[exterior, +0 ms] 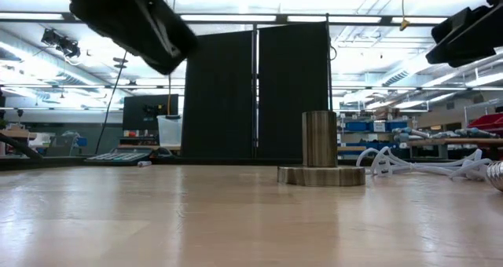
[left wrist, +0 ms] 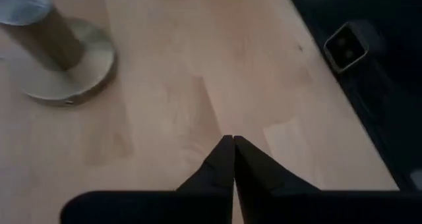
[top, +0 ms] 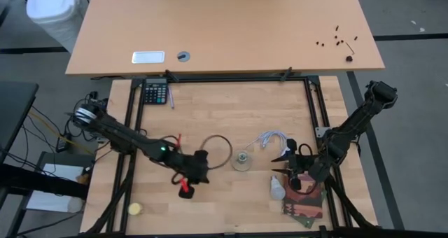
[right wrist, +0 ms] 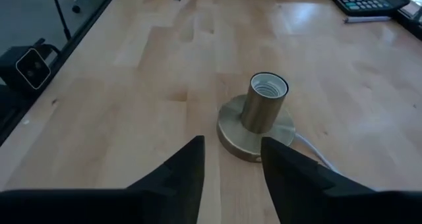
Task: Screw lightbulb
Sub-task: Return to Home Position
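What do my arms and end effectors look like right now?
Both arms are black, jointed and slim. The left arm shows a small green light. The left end effector and right end effector are matte black, tapering to wedge tips.

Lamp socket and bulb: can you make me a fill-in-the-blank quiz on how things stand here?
1. The round brass metal lamp socket is ___: nothing is screwed in.
2. The small white frosted lightbulb lies on the wooden ___, near the right hand.
3. The right hand is ___, fingers apart.
4. The left hand is ___, fingertips touching.
Missing words: empty; table; open; shut.
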You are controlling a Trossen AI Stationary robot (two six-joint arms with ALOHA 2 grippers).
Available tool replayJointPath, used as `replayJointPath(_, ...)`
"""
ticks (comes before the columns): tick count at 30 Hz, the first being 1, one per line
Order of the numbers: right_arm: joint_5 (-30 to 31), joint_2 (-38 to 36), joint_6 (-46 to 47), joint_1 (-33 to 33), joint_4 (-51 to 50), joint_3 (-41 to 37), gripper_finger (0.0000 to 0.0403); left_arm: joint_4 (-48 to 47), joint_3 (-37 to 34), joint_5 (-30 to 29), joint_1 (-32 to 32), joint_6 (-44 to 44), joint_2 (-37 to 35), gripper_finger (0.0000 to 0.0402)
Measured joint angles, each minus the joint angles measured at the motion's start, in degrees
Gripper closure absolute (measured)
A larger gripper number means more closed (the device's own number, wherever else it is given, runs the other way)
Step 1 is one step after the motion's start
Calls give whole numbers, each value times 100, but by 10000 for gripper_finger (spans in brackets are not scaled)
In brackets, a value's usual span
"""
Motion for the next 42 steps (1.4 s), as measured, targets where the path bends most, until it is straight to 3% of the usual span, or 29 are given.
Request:
replayJointPath(7, 139, 0, -225, -13, -55, 0, 265, 941, -1358, -442, 44, -412, -1368, 397)
replayJointPath(19, 148, 0, -171, -25, -312, -110, 348, 1140, -2804, -1027, -2, -738, -3537, 400)
replayJointPath(26, 20, 4, 305, -14, 1223, -1217, 394, 1237, -3359, -1231, -4, -841, -4264, 400)
replayJointPath(31, -230, 4, 280, -14, 2676, -1865, 392, 1237, -3681, -1246, -4, -867, -4554, 400)
replayJointPath(42, -361, 2, 850, -14, 2964, -2533, 383, 1280, -4489, -1265, -4, -1063, -5434, 401)
